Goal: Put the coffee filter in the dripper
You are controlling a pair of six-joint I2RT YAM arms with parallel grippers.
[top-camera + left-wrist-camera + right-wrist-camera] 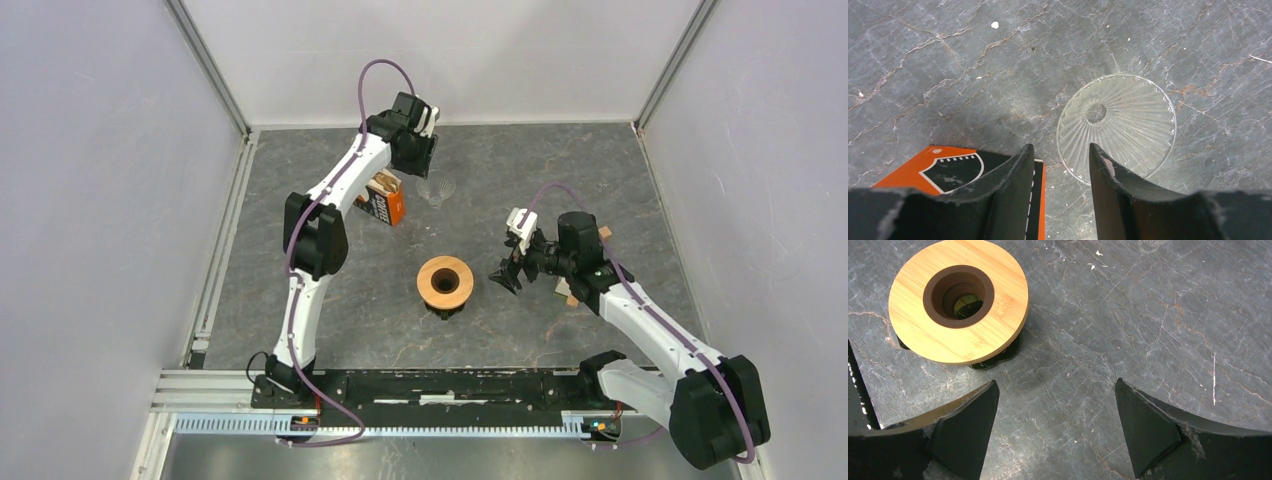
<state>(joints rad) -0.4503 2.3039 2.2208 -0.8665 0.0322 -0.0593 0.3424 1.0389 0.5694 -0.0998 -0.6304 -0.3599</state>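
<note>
Okay so, biggest first: the grey stone-look tabletop (560,170) has both arms out over it. The left one reaches to the far side and the right one bends in toward the middle.

The orange and black cardboard box (385,207) lies a little left of centre, right below the left arm's wrist. No loose coffee filter shows anywhere; my guess is they're in that box.

The round tan wooden ring (998,305) sits mid-table on a squat black base (998,357), with no glass in it.

The dripper part, a small clear ribbed glass cone (1128,125), stands alone just right of the box, well apart from the ring. The wrist view looks straight down its axis, so it seems upright.

The left claw (1060,150) hangs above the gap between box and cone. Its jaws are about half apart with nothing between them, and the cone is just to its right. That arm is by far the nearer one.

The right claw (1057,382) is spread wide and empty, with the ring to its left.
</note>
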